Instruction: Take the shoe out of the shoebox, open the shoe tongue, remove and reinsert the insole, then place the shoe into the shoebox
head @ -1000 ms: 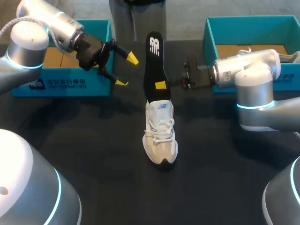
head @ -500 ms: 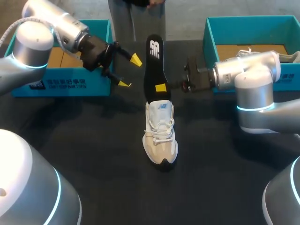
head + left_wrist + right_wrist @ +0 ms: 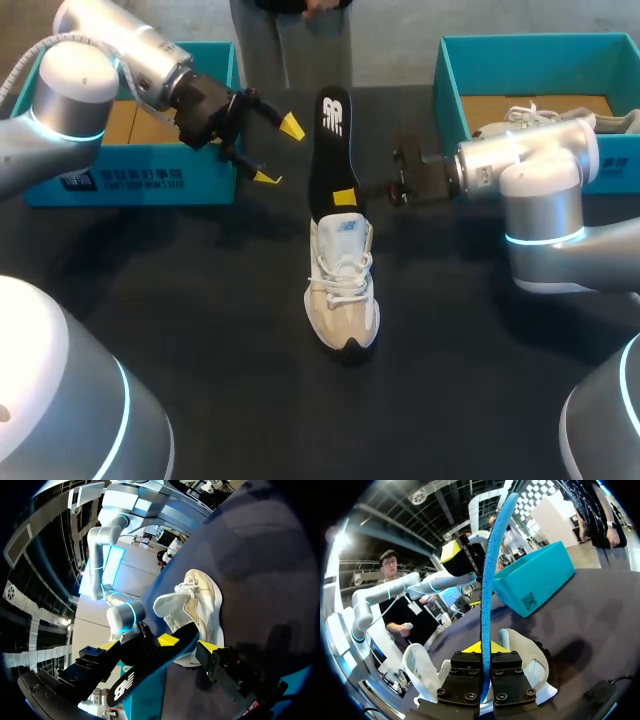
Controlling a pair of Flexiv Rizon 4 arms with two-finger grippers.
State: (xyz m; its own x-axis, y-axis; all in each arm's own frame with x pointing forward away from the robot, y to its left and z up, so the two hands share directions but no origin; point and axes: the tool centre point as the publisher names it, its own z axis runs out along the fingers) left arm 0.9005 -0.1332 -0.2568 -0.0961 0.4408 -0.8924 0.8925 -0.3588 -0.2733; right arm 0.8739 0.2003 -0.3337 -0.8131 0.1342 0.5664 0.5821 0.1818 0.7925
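A dark table [image 3: 200,330] carries everything here. A pale sneaker [image 3: 342,295] sits upright on it, its heel end just under the tips of the right claw [image 3: 343,197] and its toe pointing away from them. One teal shoebox [image 3: 150,180] stands on the table right behind the left claw [image 3: 278,152]. A second teal shoebox [image 3: 450,75] stands behind the right claw, at the far edge.

The insole [image 3: 328,150] is black with a white logo (underside blue); the shoe [image 3: 342,295] is beige and white with white laces; the shoebox [image 3: 530,55] is teal.
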